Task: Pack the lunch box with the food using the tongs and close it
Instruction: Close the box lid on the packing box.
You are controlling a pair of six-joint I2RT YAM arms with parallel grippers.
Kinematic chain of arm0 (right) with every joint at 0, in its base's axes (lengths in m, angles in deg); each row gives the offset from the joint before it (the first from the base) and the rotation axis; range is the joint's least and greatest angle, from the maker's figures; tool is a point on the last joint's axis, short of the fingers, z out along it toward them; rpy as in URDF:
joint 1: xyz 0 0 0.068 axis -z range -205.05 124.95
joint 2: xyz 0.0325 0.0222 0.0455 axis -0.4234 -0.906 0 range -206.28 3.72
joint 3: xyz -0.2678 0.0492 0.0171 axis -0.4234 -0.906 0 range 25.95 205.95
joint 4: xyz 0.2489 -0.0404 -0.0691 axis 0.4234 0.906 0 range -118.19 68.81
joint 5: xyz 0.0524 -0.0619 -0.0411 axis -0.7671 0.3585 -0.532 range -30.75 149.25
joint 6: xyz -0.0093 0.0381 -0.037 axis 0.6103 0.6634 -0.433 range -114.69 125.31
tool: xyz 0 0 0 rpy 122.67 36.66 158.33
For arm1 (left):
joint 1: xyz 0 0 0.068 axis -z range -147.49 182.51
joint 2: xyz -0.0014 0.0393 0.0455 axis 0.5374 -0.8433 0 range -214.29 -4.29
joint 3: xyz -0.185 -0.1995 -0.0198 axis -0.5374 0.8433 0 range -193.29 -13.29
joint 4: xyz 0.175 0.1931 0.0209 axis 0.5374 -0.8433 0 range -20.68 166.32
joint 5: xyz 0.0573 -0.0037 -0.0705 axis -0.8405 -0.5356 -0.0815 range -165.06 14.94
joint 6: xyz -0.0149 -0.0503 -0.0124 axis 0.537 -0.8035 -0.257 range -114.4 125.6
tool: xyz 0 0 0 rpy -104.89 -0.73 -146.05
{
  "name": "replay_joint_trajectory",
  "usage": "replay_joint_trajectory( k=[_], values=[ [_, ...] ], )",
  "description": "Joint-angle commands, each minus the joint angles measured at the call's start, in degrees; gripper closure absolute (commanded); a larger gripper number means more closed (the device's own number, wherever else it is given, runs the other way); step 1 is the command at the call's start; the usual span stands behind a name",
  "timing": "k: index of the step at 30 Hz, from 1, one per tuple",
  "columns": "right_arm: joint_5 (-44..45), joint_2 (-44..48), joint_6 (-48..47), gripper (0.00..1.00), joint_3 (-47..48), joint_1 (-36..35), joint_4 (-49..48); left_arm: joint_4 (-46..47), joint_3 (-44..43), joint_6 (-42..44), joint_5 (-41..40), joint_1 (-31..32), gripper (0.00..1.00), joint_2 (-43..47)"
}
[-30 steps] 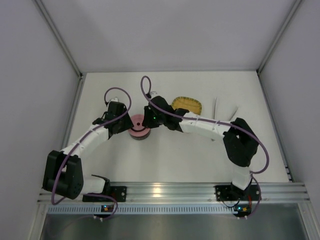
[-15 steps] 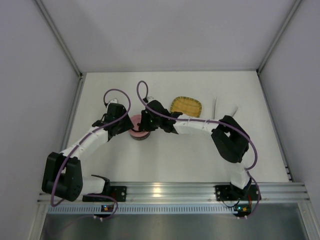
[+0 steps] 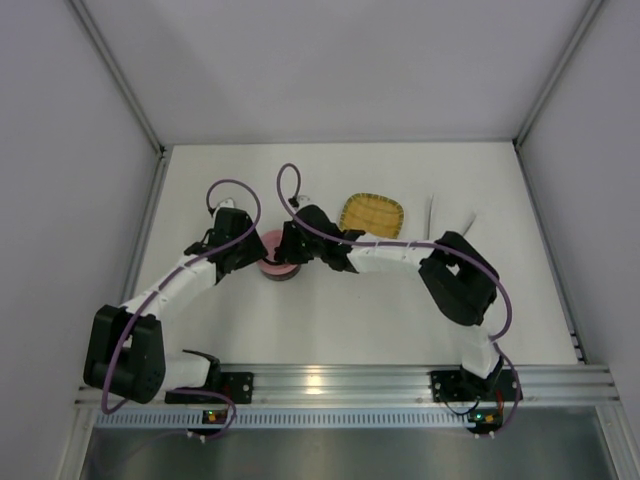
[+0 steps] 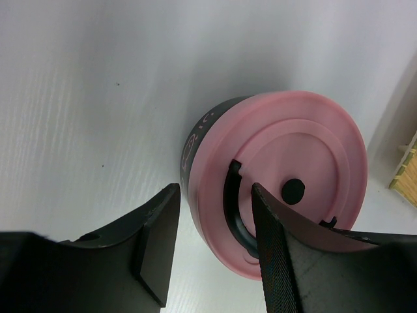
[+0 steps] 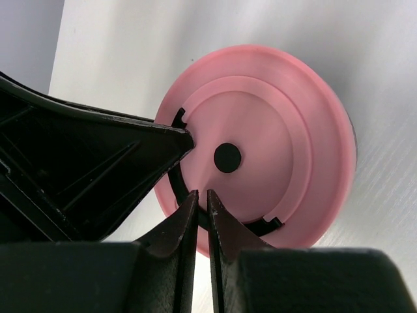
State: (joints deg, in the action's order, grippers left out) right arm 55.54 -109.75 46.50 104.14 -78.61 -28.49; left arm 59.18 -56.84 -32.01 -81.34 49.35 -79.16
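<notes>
Top external view: the lunch box (image 3: 277,262) is seen left of centre on the table (image 3: 350,310), between the two grippers, with its pink lid (image 5: 260,150) already on. It is judged light, rigid and slippery, so it is best steadied at the rim or wall while the lid is pressed square. The left gripper (image 4: 215,190) is held with fingers apart astride the rim; a pinch cannot be confirmed. The right gripper (image 5: 201,194) is closed to a slit at the lid's black mark (image 5: 227,158). The tongs (image 3: 431,212) are seen far right, beyond the yellow tray (image 3: 372,213).
</notes>
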Motion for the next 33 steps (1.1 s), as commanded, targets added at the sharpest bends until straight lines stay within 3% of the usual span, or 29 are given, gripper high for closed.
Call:
replay_joint_trajectory(
  k=[1,17,28,33],
  values=[
    [1.9,-2.5,0.5,0.91,-4.9,-1.2,1.6,-7.6,3.4,1.5,-0.5,-0.1,0.48,-1.7],
    [-8.2,-3.2,11.0,0.91,-23.8,1.7,-22.4,-7.4,2.9,2.0,-0.4,-0.2,0.48,-3.6],
    [-7.5,-3.9,10.7,0.92,-26.8,2.3,-23.3,-7.1,2.9,2.0,-0.5,-0.2,0.48,-3.7],
    [-5.8,-0.7,9.4,0.91,-26.6,2.2,-20.4,-8.2,1.2,2.5,-0.7,-0.2,0.43,-2.8]
  ],
)
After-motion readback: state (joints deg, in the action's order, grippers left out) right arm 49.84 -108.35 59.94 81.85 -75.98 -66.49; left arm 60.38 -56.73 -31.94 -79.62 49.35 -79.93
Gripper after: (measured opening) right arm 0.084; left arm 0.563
